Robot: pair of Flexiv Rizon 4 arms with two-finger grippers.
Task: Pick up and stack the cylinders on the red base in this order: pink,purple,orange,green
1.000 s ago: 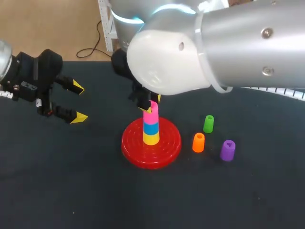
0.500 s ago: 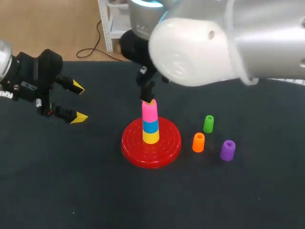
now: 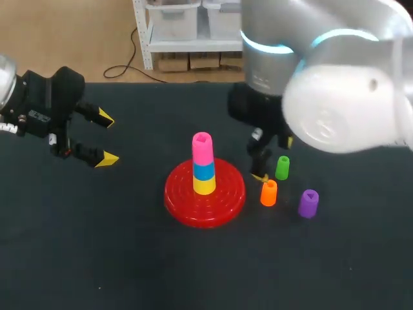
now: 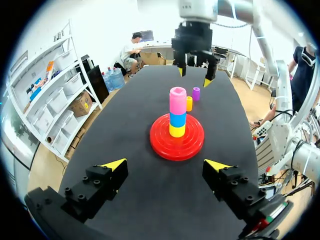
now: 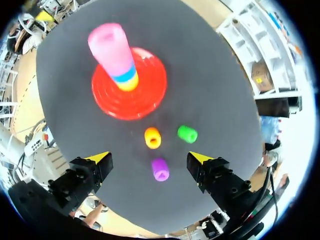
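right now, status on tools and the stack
Left tool open, off to the side. Right tool open over loose purple cylinder, orange cylinder, green cylinder. Pink cylinder placed, topmost on red base. Nothing in the way.

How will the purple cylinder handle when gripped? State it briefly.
The purple cylinder looks like hollow plastic, so probably light and stiff. Standing upright on the table, taller than wide, an off-centre nudge could tip it; on its side it would likely roll.

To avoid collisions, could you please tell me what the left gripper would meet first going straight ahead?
Likely the pink plastic cylinder, topmost over the round red base, though depth is unclear.
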